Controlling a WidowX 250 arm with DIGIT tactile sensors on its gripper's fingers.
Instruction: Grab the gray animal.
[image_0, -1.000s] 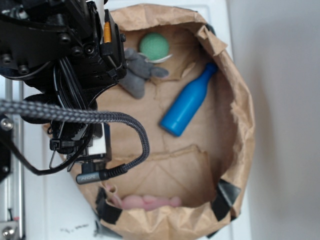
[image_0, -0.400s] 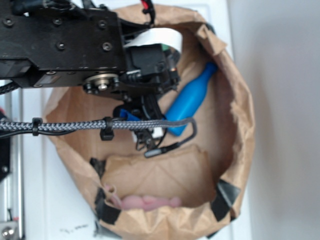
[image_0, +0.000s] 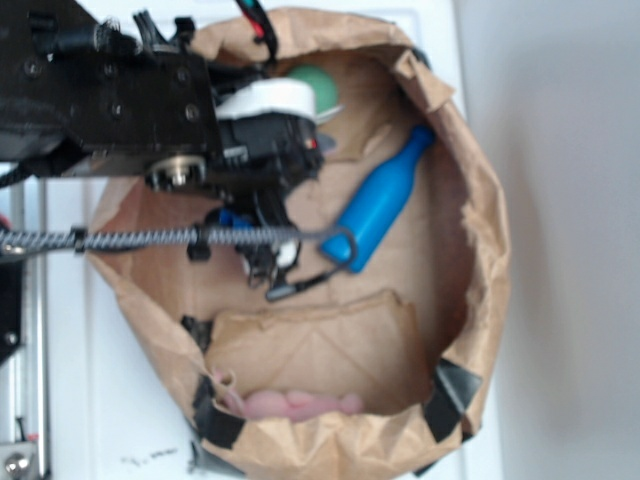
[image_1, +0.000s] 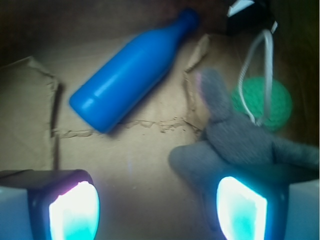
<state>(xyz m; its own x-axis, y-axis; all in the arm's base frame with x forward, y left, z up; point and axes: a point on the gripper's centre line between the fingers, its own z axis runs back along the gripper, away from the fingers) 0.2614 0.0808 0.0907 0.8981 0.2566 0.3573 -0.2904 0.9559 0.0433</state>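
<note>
A: Where's the gray animal (image_1: 235, 142)?

B: On the floor of the paper bag (image_0: 480, 260), toward its far end, just beside the green ball (image_1: 262, 102). In the wrist view it lies right of centre, with one limb running under the right finger (image_1: 240, 207) of the tool (image_1: 157, 210). From outside, the arm covers nearly all of it.

A: And the tool?

B: Spread wide, nothing between the fingers. The left one is over bare paper.

A: What could spoil the grab?

B: I'd judge the tool sits off to the left of the toy. Closing here might pinch only a floppy limb, or the right finger could press down on the plush and pin it instead of straddling it. A loose limb grip could slip on lifting. The toy's white loop (image_1: 257, 75) lies across the ball, so it may snag and come along. The bottle (image_1: 130, 70) is well apart, so less of a worry.

A: Count of things?

B: One gray animal, one green ball, one blue bottle, one pink plush (image_0: 295, 405) at the bag's near rim, one bag on the white worktop (image_0: 120, 410).
</note>
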